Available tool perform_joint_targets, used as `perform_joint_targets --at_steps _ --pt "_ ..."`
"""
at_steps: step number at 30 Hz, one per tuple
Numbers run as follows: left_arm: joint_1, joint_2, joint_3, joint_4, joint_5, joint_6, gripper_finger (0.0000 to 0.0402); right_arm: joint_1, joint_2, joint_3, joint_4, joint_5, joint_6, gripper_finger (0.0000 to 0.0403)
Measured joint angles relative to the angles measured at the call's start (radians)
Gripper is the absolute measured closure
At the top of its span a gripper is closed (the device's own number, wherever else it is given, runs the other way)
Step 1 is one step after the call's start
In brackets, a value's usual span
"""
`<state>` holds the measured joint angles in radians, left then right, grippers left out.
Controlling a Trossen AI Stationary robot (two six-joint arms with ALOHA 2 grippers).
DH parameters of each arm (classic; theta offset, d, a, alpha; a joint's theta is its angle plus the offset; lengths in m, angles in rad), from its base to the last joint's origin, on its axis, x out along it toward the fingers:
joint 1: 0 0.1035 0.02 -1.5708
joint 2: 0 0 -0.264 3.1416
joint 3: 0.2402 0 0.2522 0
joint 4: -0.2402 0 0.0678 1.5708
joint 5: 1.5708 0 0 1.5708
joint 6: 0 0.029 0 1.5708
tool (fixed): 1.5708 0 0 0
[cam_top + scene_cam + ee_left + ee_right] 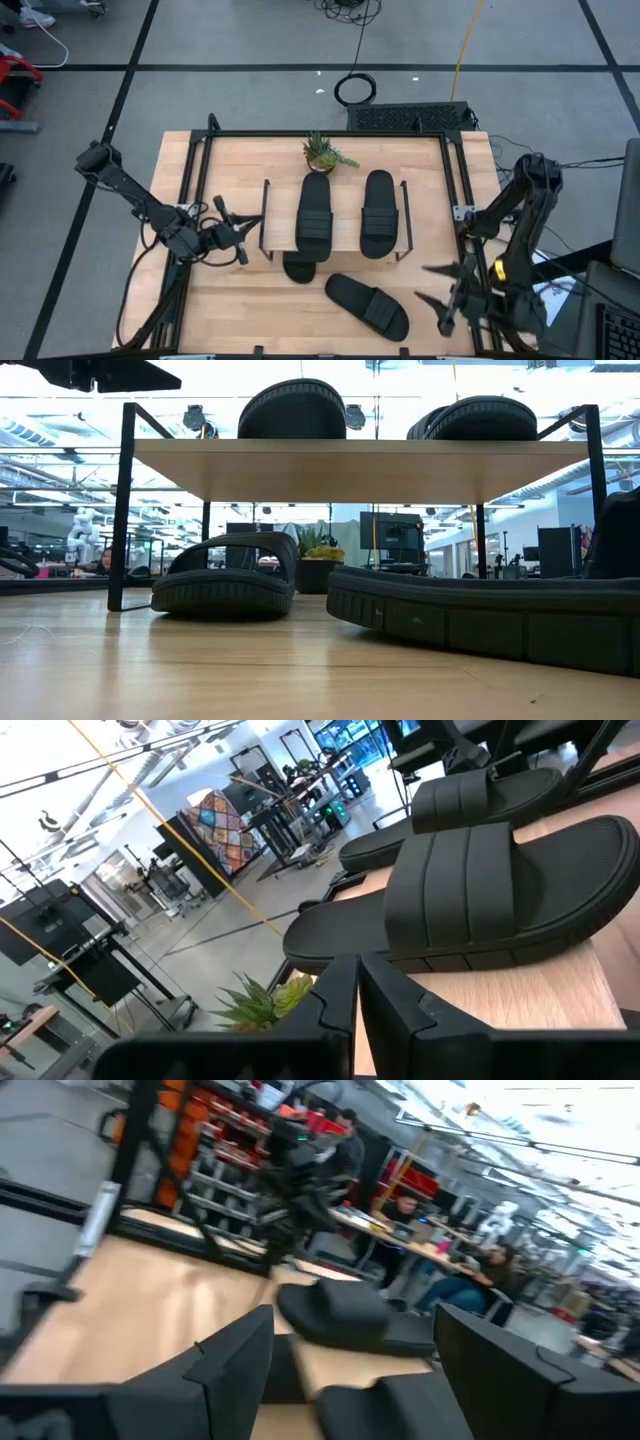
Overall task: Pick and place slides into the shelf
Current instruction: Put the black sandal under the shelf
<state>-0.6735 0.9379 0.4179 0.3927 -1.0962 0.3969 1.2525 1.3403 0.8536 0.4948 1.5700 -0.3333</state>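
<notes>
1. Since the shelf is the biggest thing here, start there: a light wood top board on thin black end frames, standing mid-table, with two slides on top side by side, the left one and the right one, both with their long axes running front to back.
2. Third slide sits underneath the board, poking out at the front edge; in the low view it rests flat on the table under the shelf.
3. Loose slide is the one that matters. It lies on the table in front of the shelf, long axis on a diagonal, strap toward the right end. Matte black, wide ribbed strap, oval sole.
4. Right gripper hovers just beside that slide's right end, fingers spread wide and holding nothing. It's clearly the nearer arm, so I'd guess it takes this one.
5. Left gripper waits beside the shelf's left frame, fingers pinched together and empty.
6. Little potted plant sits behind the shelf.
</notes>
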Motion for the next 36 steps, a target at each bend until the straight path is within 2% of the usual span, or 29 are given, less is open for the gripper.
perform_joint_targets --at_steps 5,11,16,20,24,33,36 --pt "0.000 0.000 0.000 0.000 0.000 0.000 0.0378 0.020 0.126 0.000 0.004 0.000 0.162 0.0135" --pt "0.000 0.000 0.000 -0.059 0.000 -0.040 0.0378 -0.006 0.234 -0.001 0.010 0.000 0.483 0.0124" --pt "0.013 0.000 0.000 -0.159 0.005 -0.055 0.0378 -0.032 0.265 -0.001 0.014 -0.002 0.725 0.0116" --pt "0.040 0.000 0.000 -0.191 0.005 -0.049 0.0378 -0.035 0.278 -0.001 0.015 -0.015 0.803 0.0112" --pt "0.068 0.000 0.000 -0.215 0.005 -0.112 0.0378 -0.027 0.296 -0.001 0.014 -0.092 0.879 0.0112" --pt "0.087 0.000 0.000 -0.268 0.007 -0.201 0.0378 -0.070 0.368 -0.001 -0.190 -0.378 1.408 0.0112" --pt "0.087 0.000 0.000 -0.270 0.038 -0.198 0.0378 -0.098 0.398 -0.001 -0.200 -0.494 1.472 0.0112"
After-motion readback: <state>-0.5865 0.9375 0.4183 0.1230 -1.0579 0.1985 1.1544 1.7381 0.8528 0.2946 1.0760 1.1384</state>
